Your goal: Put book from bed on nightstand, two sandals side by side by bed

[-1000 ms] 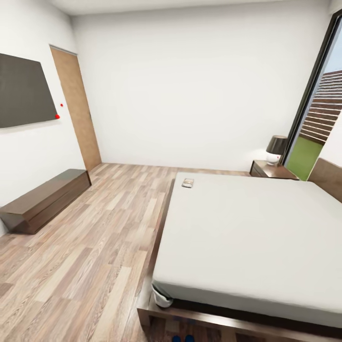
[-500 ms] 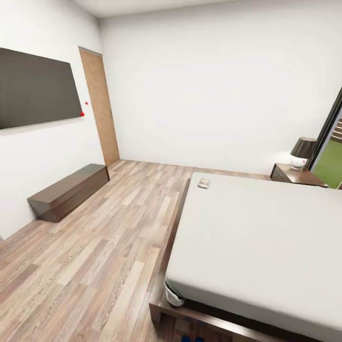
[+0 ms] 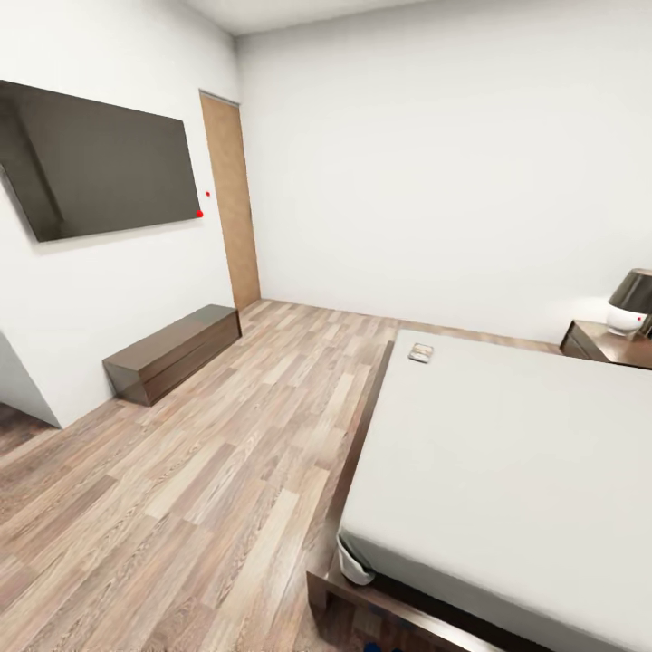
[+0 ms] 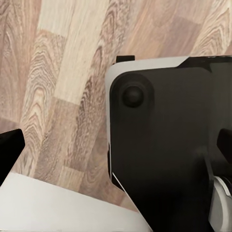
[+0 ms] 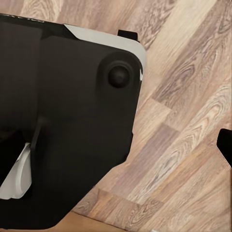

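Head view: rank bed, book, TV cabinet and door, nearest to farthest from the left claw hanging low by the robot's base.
1. bed, right side, its foot corner closest.
2. book, on the bed's far left corner, and TV cabinet, along the left wall: too close to call.
3. door, far left corner.

Count on inspection, head view: one bed (image 3: 507, 471), one book (image 3: 422, 353) on its mattress, one nightstand (image 3: 608, 344) carrying one lamp (image 3: 630, 301). One wall-mounted television (image 3: 104, 163), one long low cabinet (image 3: 172, 351), one wooden door (image 3: 232, 213). Two red dots (image 3: 200, 214) beside the television.
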